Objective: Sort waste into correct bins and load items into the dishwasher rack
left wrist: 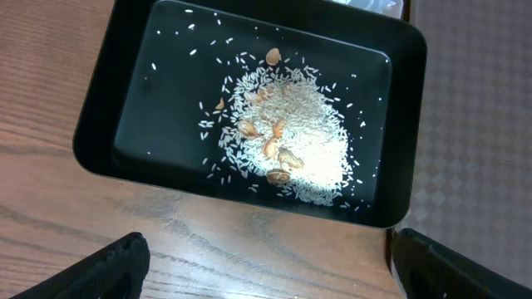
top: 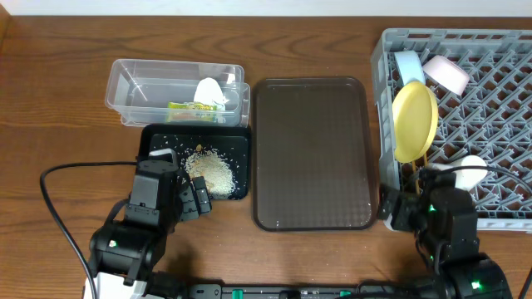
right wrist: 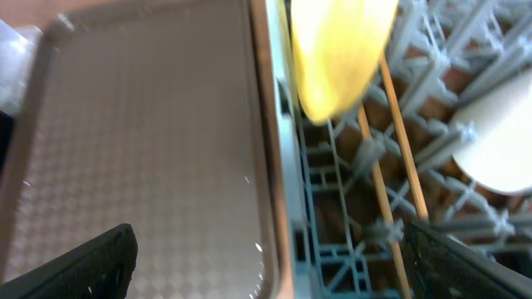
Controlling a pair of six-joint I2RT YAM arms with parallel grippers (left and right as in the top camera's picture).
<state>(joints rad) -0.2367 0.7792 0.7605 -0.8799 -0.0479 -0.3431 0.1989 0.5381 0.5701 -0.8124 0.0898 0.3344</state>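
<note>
In the black tray (left wrist: 141, 124) your rice scraps (left wrist: 299, 141) lie heaped; the left gripper (left wrist: 266, 266) hangs over the tray, jaws spread. Your right gripper (right wrist: 266, 257), jaws wide and empty, overlooks the rack (right wrist: 328, 178) holding plate (right wrist: 332, 50) and chopsticks (right wrist: 405, 158).

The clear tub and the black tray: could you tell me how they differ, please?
The tub is see-through and deeper; the black tray is opaque and shallow. The tub holds a wrapper and napkin; the black tray holds rice. Both are rectangular, beside the brown tray.
</note>
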